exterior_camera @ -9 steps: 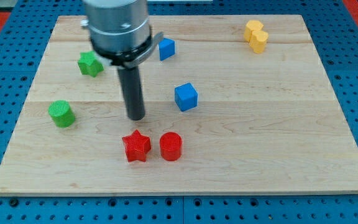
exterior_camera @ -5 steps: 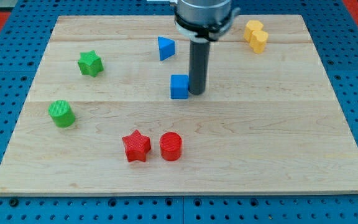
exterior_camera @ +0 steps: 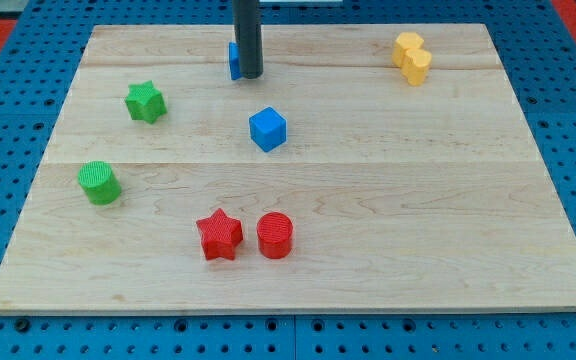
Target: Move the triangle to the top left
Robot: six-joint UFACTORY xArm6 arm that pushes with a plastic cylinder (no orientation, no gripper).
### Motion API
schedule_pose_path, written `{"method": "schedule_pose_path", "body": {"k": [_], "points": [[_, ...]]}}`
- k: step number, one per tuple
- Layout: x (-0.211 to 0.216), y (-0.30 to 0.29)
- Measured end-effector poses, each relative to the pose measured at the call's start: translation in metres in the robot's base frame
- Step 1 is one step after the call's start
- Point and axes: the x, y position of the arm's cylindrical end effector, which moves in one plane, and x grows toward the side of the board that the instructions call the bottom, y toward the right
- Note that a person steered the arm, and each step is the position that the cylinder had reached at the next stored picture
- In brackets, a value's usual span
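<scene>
Blue triangle near worktop top edge, mostly hidden behind rod, touching left side of my tip. No jaws on end effector, plain rod only. Blue cube just below tip. Green star to left, yellow block far right.

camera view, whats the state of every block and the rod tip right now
my tip: down on the board near the view's top, against the right side of the blue triangle
blue triangle block: mostly hidden behind the rod
blue cube: pushed earlier, below my tip
green star block: untouched, at the view's left
green cylinder: upright, alone
red star block: beside the red cylinder
red cylinder: upright
yellow block: top right, shape unclear
</scene>
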Motion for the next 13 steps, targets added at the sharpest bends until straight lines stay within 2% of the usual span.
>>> {"method": "schedule_pose_path", "body": {"k": [3,5,6,7,8,9,10,12,13], "points": [[-0.037,-0.011],[-0.039,-0.013],[-0.039,-0.025],[-0.039,-0.066],[-0.04,-0.054],[-0.059,-0.006],[-0.085,-0.03],[-0.078,-0.166],[-0.081,-0.182]]}}
